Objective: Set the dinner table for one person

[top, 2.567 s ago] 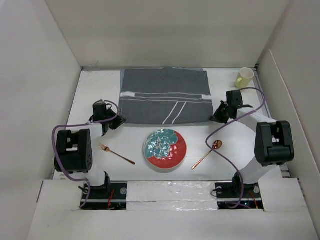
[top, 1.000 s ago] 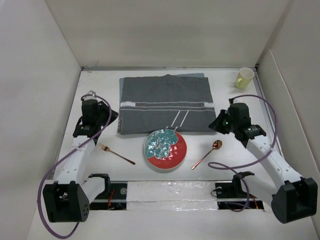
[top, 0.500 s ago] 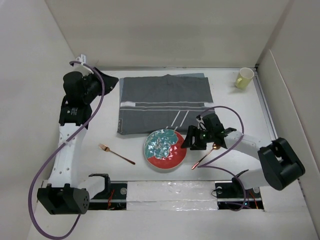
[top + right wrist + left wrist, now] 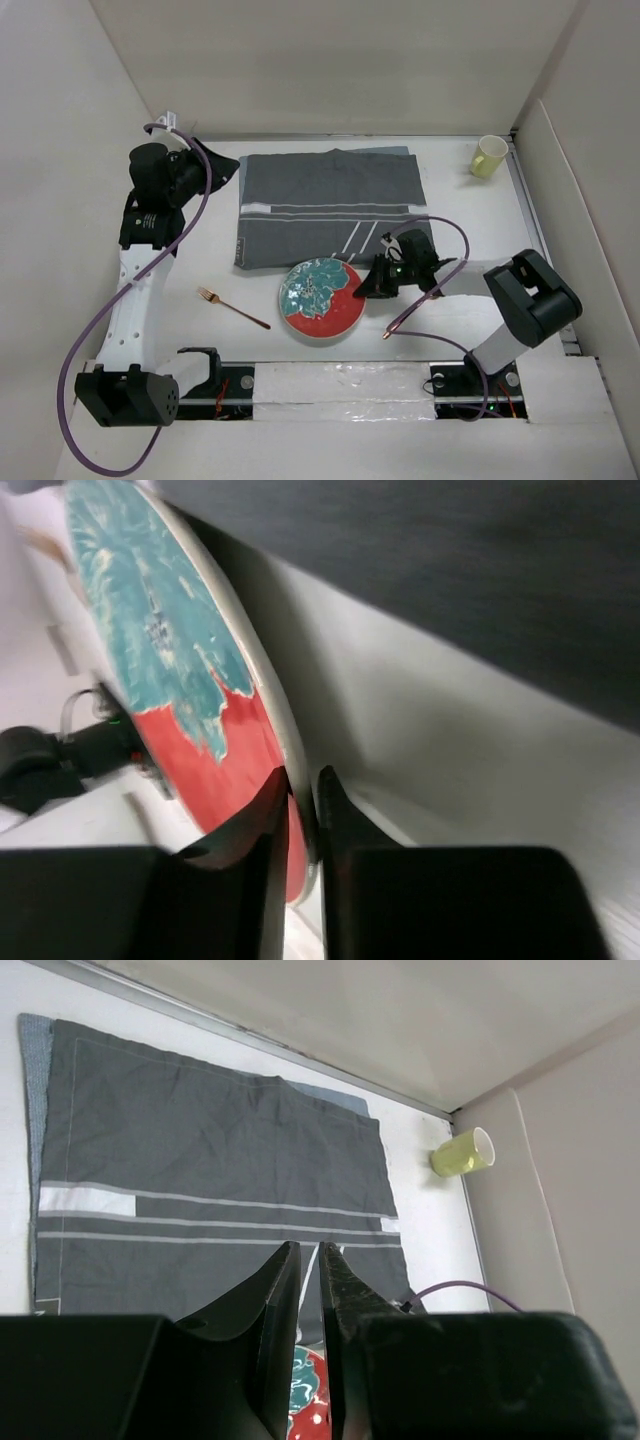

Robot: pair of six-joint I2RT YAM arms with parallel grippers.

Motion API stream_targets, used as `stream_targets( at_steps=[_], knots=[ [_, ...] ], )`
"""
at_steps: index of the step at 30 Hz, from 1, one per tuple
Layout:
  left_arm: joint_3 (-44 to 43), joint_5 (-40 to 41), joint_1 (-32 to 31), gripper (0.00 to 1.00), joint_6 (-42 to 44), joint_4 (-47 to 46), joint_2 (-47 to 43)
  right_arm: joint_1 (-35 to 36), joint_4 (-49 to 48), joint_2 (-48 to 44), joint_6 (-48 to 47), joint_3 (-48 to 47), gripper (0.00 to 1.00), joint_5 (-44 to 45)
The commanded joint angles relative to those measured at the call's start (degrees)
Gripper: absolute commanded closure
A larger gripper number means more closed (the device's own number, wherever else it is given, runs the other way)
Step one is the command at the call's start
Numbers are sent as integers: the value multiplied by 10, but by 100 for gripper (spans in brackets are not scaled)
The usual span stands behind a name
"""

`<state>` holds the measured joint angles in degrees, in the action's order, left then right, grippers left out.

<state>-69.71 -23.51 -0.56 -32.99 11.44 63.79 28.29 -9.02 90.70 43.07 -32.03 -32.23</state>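
Gripping the plate (image 4: 320, 300) rim, my right gripper (image 4: 300, 785) should raise it level, then centre it on the placemat (image 4: 330, 200).

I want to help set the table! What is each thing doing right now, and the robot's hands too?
plate: pinched at its right rim by the right gripper.
left gripper: slightly open, holding nothing, up in the air.
placemat: spread out on the dinner table.
fork: lying flat, left of the plate.
spoon: lying flat, its bowl hidden under the right arm.
cup: upright in the far right corner.
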Motion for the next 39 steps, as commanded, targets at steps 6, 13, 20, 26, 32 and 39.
stream_targets(
  at_steps=[6, 13, 20, 26, 32, 39],
  knots=[
    [-17, 29, 3, 86, 28, 9, -6, 27, 174, -162, -46, -20, 100, 0],
    [-35, 53, 3, 81, 44, 16, 5, 27, 302, -243, -56, -200, 100, -108],
    [-15, 68, 3, 80, 56, 15, 27, -41, 171, -98, -12, -369, 100, -92],
    [18, 91, 3, 83, 64, 11, 5, -76, 145, 54, 16, -501, 100, -50],
    [52, 81, 3, 82, 64, 3, -16, -95, 78, 144, 81, -553, 100, -28],
    [65, 74, 3, 82, 65, 2, -12, -100, 75, 200, 92, -545, 100, 1]
  ],
)
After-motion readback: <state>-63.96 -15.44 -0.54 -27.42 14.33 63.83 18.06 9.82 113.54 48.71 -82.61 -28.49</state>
